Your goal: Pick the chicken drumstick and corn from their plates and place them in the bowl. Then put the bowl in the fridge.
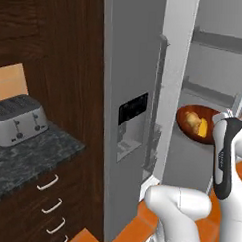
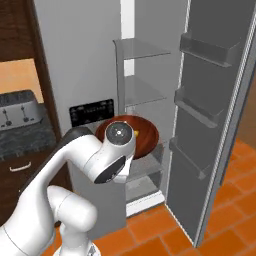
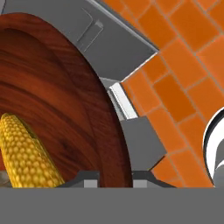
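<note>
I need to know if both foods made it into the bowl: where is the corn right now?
The corn lies inside the wooden bowl, beside the chicken drumstick. The gripper clamps the bowl's rim at the open fridge.

Arm reaches forward from its base toward the bowl (image 3: 57, 100), forearm rising steeply and the wrist bent over at the bowl's near edge. Gripper (image 3: 116, 177) sits at the bowl's rim, its fingertips (image 3: 85, 178) showing either side of the rim wall. Jaws are closed, clamped on the rim. Hand points down along the bowl's inner side.
</note>
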